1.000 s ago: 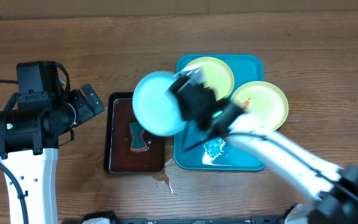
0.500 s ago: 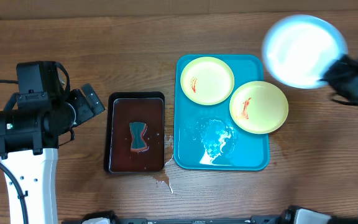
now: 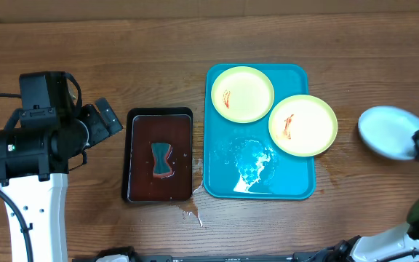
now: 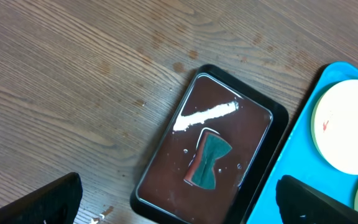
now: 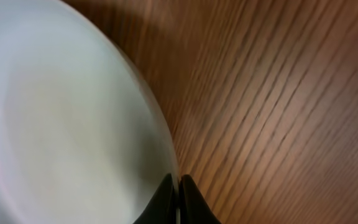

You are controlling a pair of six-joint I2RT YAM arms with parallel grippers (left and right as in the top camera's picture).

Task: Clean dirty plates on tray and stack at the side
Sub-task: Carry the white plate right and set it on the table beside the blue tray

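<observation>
The brown wood-grain worktop [image 3: 86, 44] carried everything. On it lay the turquoise tray [image 3: 297, 188], its long side running away from the robot. Two of the plates sat on it: the first plate [image 3: 244, 94] in the far left corner, and the second plate [image 3: 302, 124] just beside it, nearer the robot, its edge hanging out over the tray's right rim. Each bore a red-orange smear on its left half. A puddle of water [image 3: 252, 169] glistened on the near part of the tray. Just left of it stood a dark brown tray [image 3: 133, 145] with a teal sponge [image 3: 163, 159] lying in its middle, and a small spill [image 3: 191, 211] marked the wood off its near right corner. The third plate [image 3: 388, 131] was off the turquoise tray, out to its right near the edge of the overhead view, pale and free of smears. The right tool [image 5: 179, 194] was clenched on its rim, the two dark tips pinched together over the edge. Whether that plate touched the wood could not be told. The left tool [image 3: 102, 120] hung left of the brown tray, released, its fingers [image 4: 48, 202] spread to the bottom corners of the wrist view, with the brown tray and sponge showing between them.
</observation>
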